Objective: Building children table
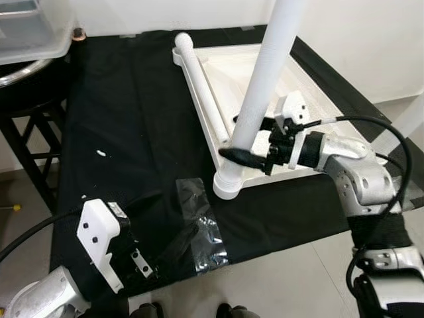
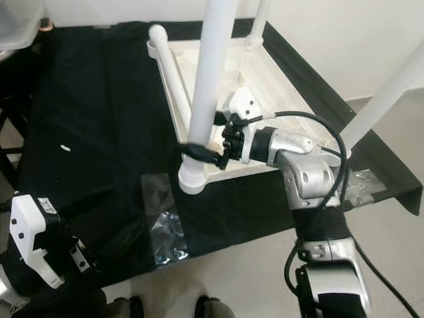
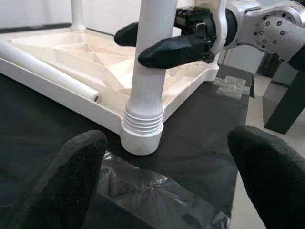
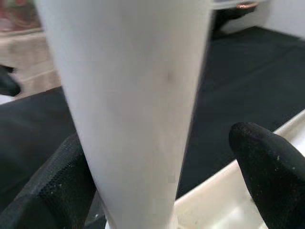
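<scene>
The white tabletop (image 1: 228, 66) lies upside down on a black cloth (image 1: 126, 112). A white table leg (image 1: 268, 66) stands upright in the near corner socket (image 1: 228, 183). My right gripper (image 1: 232, 137) reaches in from the right and is open, with one black finger on each side of that leg just above the socket. In the right wrist view the leg (image 4: 133, 109) lies against one finger, with a gap to the other. A loose leg (image 1: 199, 79) lies along the tabletop's left rim. My left gripper (image 3: 167, 157) is open and empty over the cloth's near left part, facing the socket (image 3: 142, 131).
Two more legs (image 2: 258, 20) (image 2: 391, 93) stand in the far and right corners. Crinkled clear plastic (image 1: 202, 228) lies on the cloth near its front edge. A dark stool (image 1: 26, 106) and a clear bin (image 1: 30, 26) stand at the left. A small white piece (image 1: 101, 153) lies on the cloth.
</scene>
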You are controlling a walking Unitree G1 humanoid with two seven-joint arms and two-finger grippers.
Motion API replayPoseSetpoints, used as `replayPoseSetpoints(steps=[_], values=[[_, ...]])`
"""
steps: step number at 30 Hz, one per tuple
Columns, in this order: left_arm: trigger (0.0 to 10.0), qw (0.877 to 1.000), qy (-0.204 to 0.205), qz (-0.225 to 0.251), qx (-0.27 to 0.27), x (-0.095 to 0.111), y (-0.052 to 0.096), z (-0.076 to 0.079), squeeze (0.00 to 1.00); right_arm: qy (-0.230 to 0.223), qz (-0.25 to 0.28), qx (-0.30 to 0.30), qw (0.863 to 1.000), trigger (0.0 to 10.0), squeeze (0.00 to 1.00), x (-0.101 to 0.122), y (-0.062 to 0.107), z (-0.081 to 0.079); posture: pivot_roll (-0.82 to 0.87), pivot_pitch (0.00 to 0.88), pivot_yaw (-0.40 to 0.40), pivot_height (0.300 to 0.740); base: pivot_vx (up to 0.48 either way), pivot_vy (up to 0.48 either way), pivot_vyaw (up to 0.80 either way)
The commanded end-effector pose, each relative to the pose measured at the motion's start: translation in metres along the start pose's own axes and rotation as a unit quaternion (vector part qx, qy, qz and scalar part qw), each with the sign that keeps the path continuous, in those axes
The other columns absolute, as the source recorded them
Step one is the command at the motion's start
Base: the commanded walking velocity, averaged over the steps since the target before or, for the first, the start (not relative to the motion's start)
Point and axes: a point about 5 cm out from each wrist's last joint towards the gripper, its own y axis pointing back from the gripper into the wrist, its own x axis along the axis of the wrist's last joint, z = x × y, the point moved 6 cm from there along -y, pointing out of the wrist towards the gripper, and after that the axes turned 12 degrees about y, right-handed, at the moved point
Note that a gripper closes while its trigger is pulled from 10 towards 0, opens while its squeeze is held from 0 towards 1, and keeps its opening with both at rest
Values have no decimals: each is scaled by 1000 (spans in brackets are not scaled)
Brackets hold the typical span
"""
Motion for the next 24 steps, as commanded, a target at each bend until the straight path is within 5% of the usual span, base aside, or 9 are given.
replayPoseSetpoints(steps=[1, 5, 6, 17, 20, 23, 24], values=[[10000, 1000, -1, 2, 0, 0, 1, 4, 0, 0, -1, 0, 1000, 10000, 0, -2, 1, 6, 88, 257, -76, 740, 0, 0, 0], [10000, 1000, -3, 1, 3, -1, 2, 6, 0, -10, 17, 12, 1000, 10000, 0, 0, -1, 14, 102, 262, -78, 740, 0, 0, 0], [10000, 1000, -4, 1, 4, -1, 3, 6, 0, -18, 26, 26, 999, 0, 0, 1, -2, 13, 102, 262, -78, 740, 0, 0, 0], [10000, 1000, -6, 6, 8, 1, 3, 6, 0, -22, 36, 84, 996, 0, 0, -4, 6, -1, 92, 267, -88, 740, 0, 0, 0], [10000, 1000, -6, 8, 7, 0, 1, 6, 0, -23, 18, 57, 998, 0, 0, -13, 8, -7, 81, 265, -98, 740, 0, 0, 0], [10000, 1000, -6, 14, 10, 1, -1, 4, 0, -68, -15, -77, 995, 0, 0, -35, -3, -20, 61, 264, -97, 740, 0, 0, 0], [10000, 1000, -6, 14, 10, 1, -1, 4, 0, -68, -15, -77, 995, 0, 0, -35, -3, -20, 61, 264, -97, 740, 0, 0, 0]])
